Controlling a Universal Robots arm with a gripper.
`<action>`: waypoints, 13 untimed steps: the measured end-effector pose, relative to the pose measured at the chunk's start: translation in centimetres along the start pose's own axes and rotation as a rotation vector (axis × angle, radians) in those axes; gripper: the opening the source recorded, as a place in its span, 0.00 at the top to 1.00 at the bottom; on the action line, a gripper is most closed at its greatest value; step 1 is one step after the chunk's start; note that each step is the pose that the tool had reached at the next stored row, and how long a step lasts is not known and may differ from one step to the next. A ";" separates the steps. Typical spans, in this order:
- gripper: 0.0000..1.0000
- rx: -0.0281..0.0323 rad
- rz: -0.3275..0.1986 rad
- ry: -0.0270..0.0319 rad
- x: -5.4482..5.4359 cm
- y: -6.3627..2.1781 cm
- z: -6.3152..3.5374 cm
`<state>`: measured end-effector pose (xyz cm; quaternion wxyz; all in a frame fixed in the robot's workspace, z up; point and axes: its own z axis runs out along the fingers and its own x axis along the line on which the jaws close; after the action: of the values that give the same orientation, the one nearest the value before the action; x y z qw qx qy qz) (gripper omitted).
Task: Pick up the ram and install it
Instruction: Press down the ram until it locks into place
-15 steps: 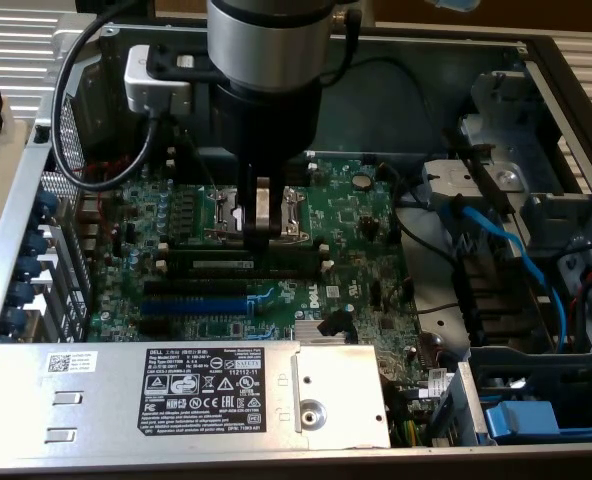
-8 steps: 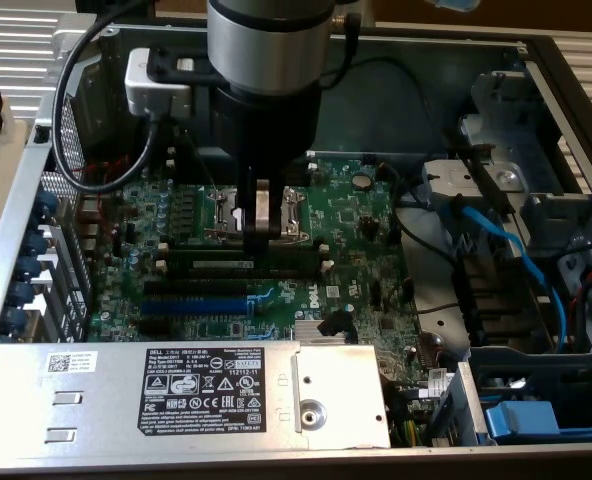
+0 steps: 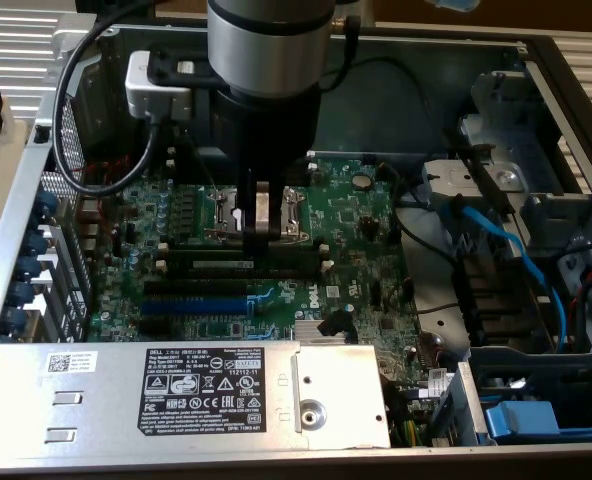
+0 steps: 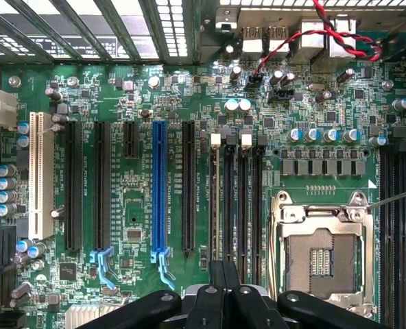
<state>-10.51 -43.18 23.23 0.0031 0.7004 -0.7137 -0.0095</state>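
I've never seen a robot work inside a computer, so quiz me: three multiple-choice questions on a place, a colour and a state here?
1. The gripper hangs over: A a keyboard; B the black memory slots; C a screen.
2. The long slot between black ones is: A red; B blue; C yellow.
3. The processor socket is: A uncovered; B under a fan; C taped over.
Answers: B, it stands at the slots beside the socket; B, plainly blue; A, its contacts show.
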 end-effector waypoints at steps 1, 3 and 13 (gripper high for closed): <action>0.90 -0.0003 0.000 0.0000 0.0 0.00 0.02; 0.90 -0.0009 0.000 0.0003 0.0 0.00 0.06; 0.90 -0.0026 -0.002 0.0002 0.0 -0.01 0.21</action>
<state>-10.50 -43.18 23.01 0.0041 0.7011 -0.7130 -0.0104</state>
